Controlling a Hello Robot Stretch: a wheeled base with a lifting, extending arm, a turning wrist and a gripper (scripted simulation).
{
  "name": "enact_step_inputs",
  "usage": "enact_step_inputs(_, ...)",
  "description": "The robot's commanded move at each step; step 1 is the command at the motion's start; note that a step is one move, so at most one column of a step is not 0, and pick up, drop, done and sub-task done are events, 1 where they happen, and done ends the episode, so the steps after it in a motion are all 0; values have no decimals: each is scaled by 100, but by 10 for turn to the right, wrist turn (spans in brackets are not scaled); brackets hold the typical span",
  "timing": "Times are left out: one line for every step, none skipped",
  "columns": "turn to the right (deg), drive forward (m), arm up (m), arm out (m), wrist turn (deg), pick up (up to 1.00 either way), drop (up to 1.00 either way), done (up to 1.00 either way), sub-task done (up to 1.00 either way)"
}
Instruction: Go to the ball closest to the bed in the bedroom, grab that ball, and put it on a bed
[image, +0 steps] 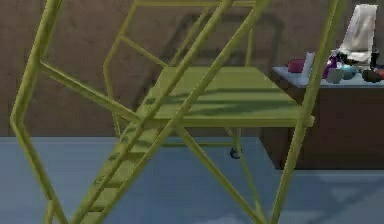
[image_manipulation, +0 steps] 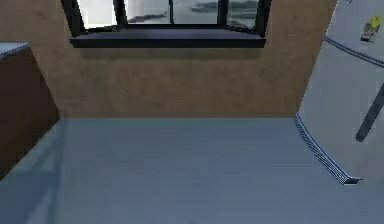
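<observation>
A yellow-green metal frame (image: 150, 120) with a ladder (image: 115, 175) and a flat raised platform (image: 225, 95) stands close ahead in the forward view, against a brown wall. No ball shape can be made out in either view.
A dark brown cabinet (image: 335, 125) at the forward view's right carries several small items (image: 345, 70) and a white object (image: 360, 30). In the arm side view, a dark-framed window (image_manipulation: 170, 25) sits in the brown wall, a dark cabinet (image_manipulation: 20, 110) stands at left, a pale fridge (image_manipulation: 350, 90) at right, grey floor (image_manipulation: 180, 170) between.
</observation>
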Motion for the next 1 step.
enact_step_inputs(-450,0,0,0,0,0,0,0,0)
